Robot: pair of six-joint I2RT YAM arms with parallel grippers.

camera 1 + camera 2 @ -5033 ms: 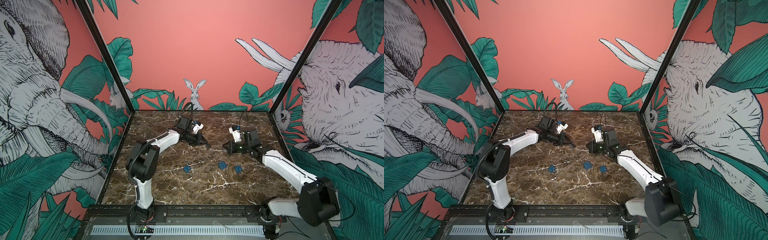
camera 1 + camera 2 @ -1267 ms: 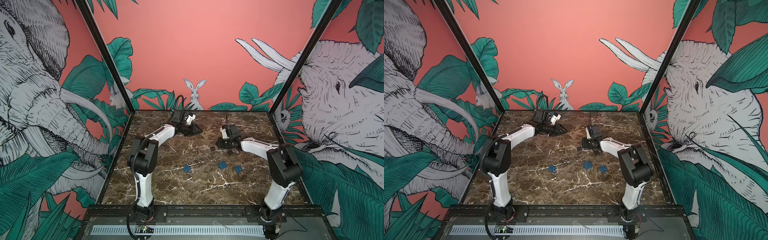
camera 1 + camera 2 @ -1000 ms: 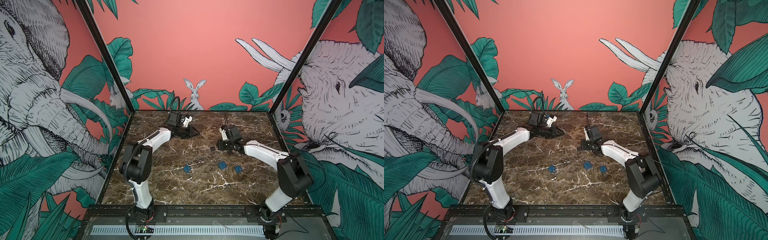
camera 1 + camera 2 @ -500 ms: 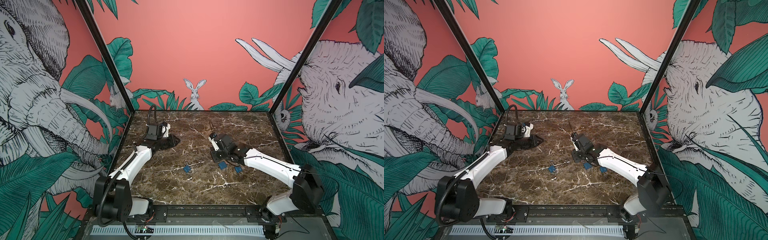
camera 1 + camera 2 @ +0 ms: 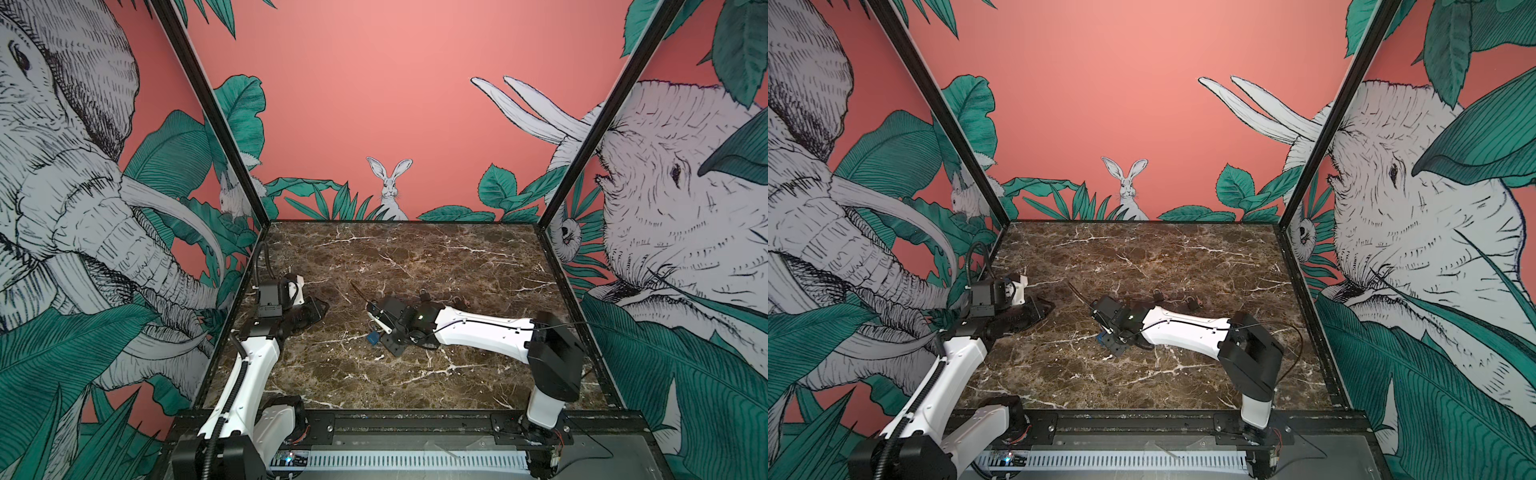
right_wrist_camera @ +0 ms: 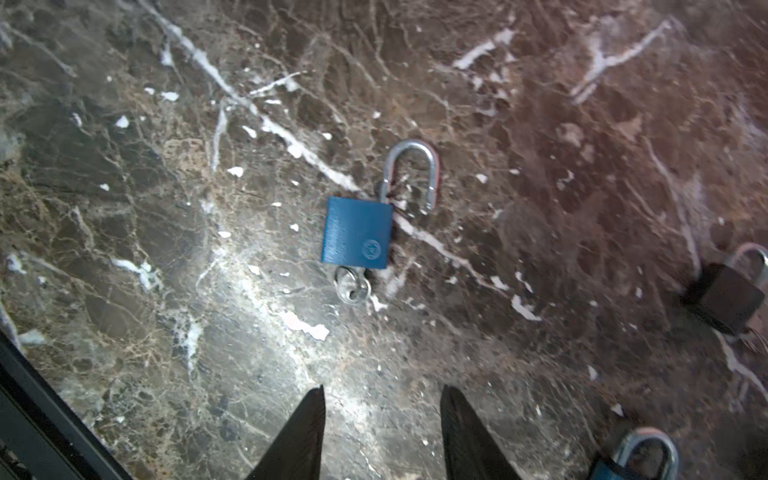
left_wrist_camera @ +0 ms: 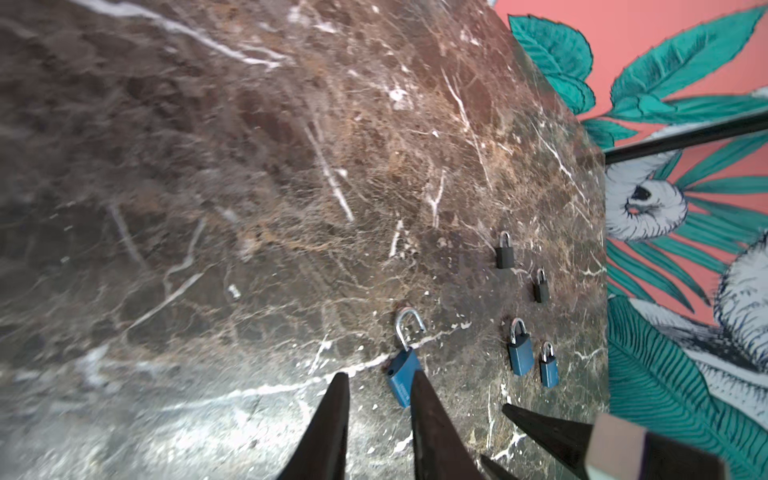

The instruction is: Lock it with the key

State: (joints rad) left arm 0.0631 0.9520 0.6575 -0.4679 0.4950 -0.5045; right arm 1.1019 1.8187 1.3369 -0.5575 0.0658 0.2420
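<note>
A blue padlock (image 6: 357, 237) lies flat on the marble with its steel shackle (image 6: 411, 174) swung open. A small silver key (image 6: 352, 286) sticks in its underside, on the side facing my right gripper (image 6: 382, 390). That gripper is open and empty, a short way from the key. In both top views the padlock (image 5: 372, 337) (image 5: 1101, 337) shows just left of the right gripper (image 5: 388, 332). My left gripper (image 5: 316, 309) hovers at the table's left side, well away from the lock. Its fingers (image 7: 340, 386) stand slightly apart with only marble between them.
Two more blue padlocks (image 7: 521, 353) (image 7: 548, 368) and two black padlocks (image 7: 505, 251) (image 7: 540, 286) lie to the right of the open one, with shackles closed. The right arm (image 5: 482, 332) stretches over them in the top views. The black frame rail (image 5: 415, 419) borders the front.
Both arms have drawn back from the far middle toward the front. The right gripper swung left to the open blue padlock and widened its jaws. The left gripper retreated to the left edge.
</note>
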